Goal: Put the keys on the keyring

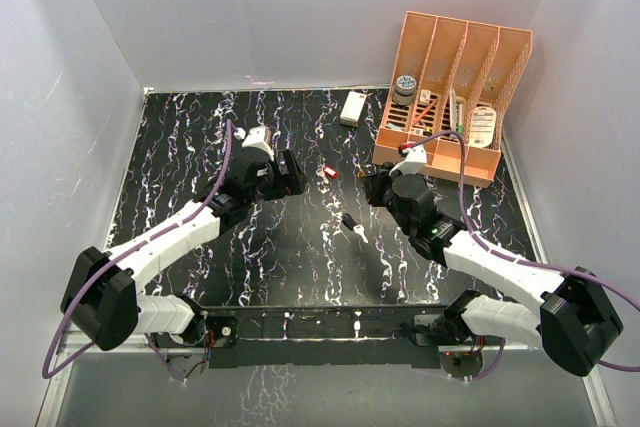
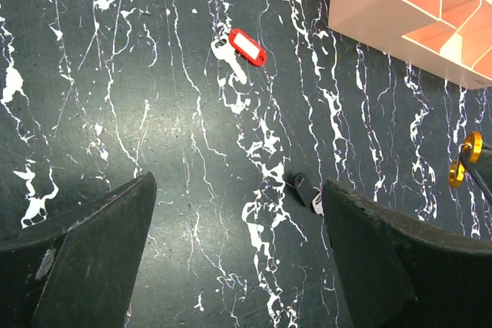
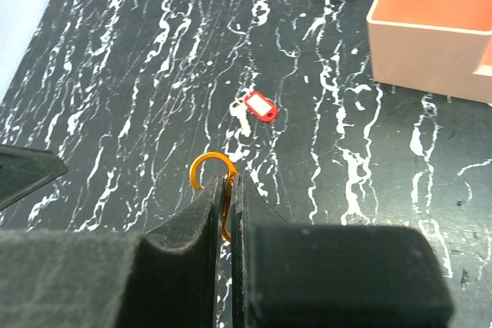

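Your right gripper (image 3: 229, 190) has its pads pressed together on the keyring (image 3: 205, 157), the orange loop sticking out in front of the jaws. The red-headed key (image 3: 258, 107) lies on the table (image 1: 200, 147) straight ahead of that ring, near but not touching, with its silver blade angled back toward the ring. Your left gripper (image 2: 238, 213) hangs with its fingers spread wide and nothing in them, and from above it looks the nearer arm to the red key. The black-headed key (image 2: 304, 188) lies closer to the bases, between the arms, well away from the left gripper's fingers. I'd judge the pick falls to the left arm, which then carries a key across to the ring.
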